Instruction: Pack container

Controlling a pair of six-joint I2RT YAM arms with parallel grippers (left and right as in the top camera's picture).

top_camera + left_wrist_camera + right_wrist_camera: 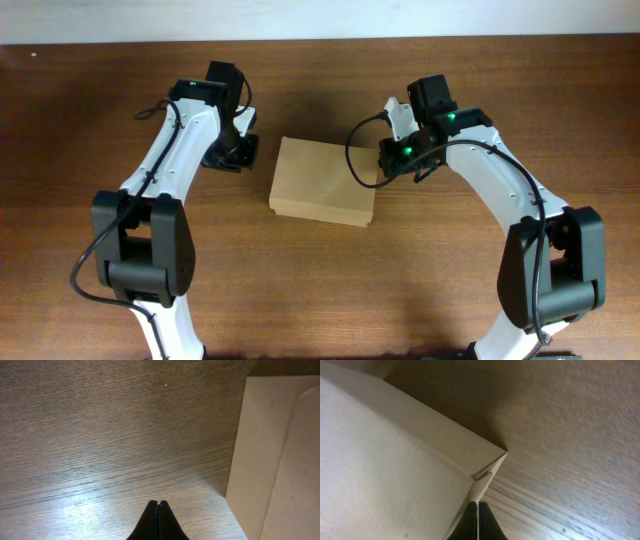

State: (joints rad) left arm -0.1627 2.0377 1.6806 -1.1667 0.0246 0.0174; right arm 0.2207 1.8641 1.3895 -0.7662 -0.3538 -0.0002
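The container (322, 180) is a plain tan cardboard box lying in the middle of the wooden table with its lid down. My left gripper (236, 152) sits just left of it, shut and empty. In the left wrist view its tips (158, 503) point at bare wood, with the container (272, 460) off to the right. My right gripper (386, 162) is at the container's right side, also shut. In the right wrist view its tips (478, 504) meet the side wall just below a corner of the container (395, 460), where a small flap edge sticks out.
The dark wooden table (320, 290) stretches around the box, and its far edge runs along the top of the overhead view. Both arm bases stand at the near edge, left and right.
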